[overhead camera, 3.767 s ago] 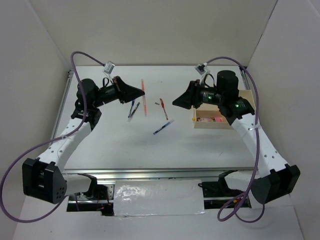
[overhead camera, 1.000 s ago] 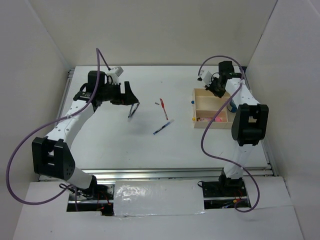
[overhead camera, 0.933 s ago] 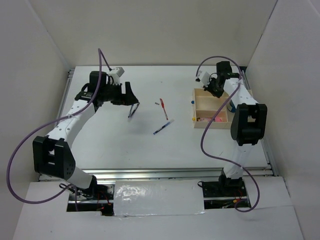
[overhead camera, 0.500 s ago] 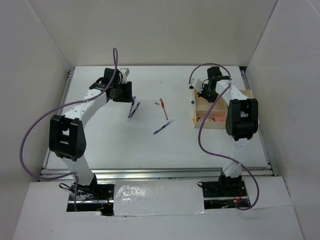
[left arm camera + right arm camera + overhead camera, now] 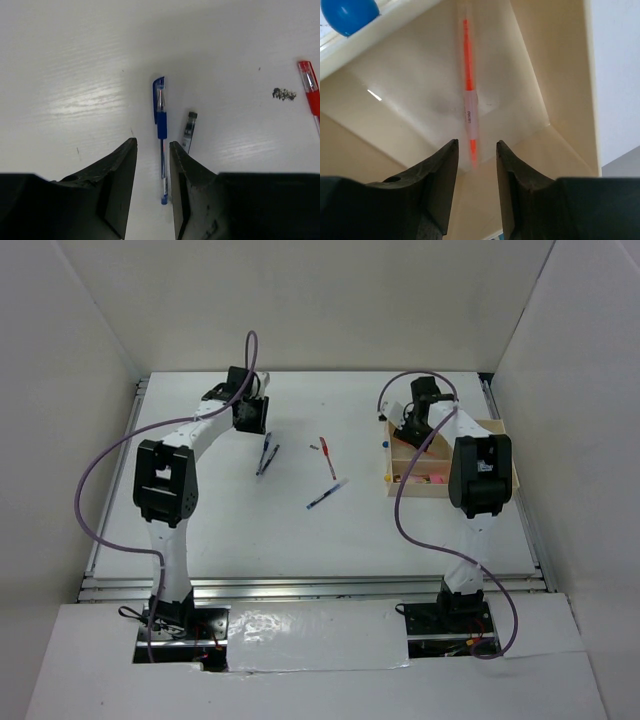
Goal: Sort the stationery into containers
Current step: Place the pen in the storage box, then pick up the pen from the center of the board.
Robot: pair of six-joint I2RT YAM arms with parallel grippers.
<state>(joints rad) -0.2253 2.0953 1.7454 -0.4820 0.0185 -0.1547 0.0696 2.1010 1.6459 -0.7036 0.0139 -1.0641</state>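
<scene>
Left gripper half-spread, blue pen below my fingertips, not pinched. Right gripper spread, orange pen beneath it in tray.

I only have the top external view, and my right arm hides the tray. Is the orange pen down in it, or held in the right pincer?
Observer: Down. In the right wrist view the orange pen lies flat on the floor of a tray compartment. The right pincer stands open above it.
Operator: What does the left pincer have lined up?
Observer: In the left wrist view the left pincer is open, and the near end of a blue pen shows in the gap between its jaws.
Operator: Anything crowding that pen?
Observer: Yes, a thin dark-tipped pen lies close along its right side on the table.
</scene>
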